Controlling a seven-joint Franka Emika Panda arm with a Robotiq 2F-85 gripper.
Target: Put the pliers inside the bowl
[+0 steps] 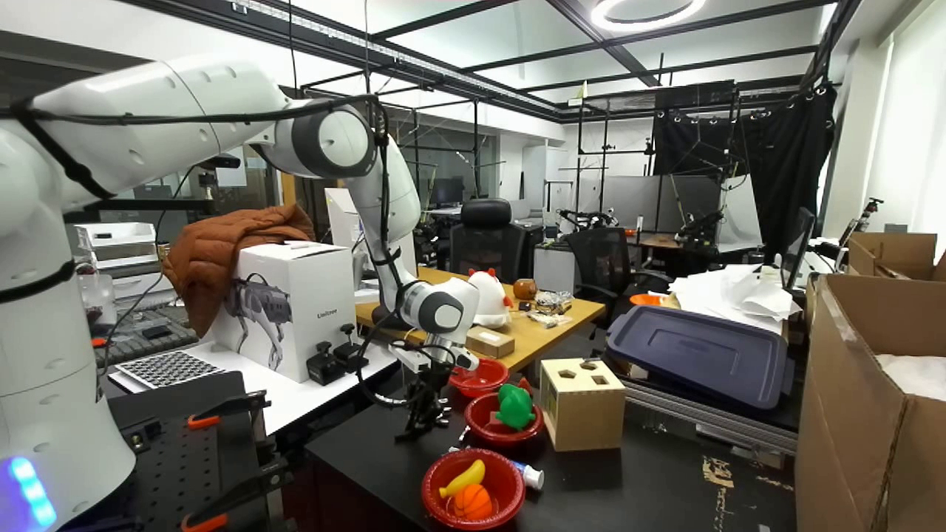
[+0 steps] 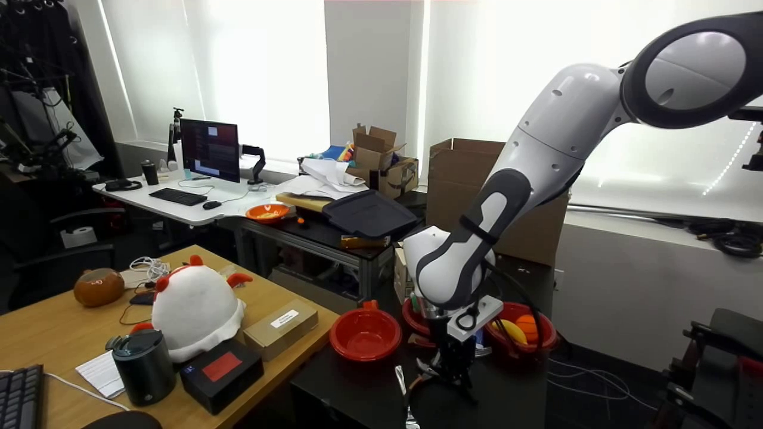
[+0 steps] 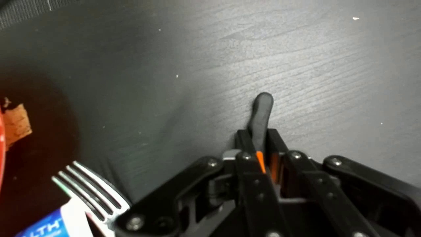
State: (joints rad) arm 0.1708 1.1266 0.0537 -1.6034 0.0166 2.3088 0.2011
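Claw (image 3: 259, 140) gripping pliers (image 3: 262, 113), dark, seemingly orange-edged

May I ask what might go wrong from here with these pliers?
The pliers might twist, as the hand seems to grip them near one end. The fork near the hand in the wrist view could get bumped. In an exterior view, a banana and ball sit in a bowl, so pliers dropped there might not settle.

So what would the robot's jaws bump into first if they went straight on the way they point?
Probably the black tabletop below. The jaws are shut on the pliers, which may touch it first; any gap is hard to judge.
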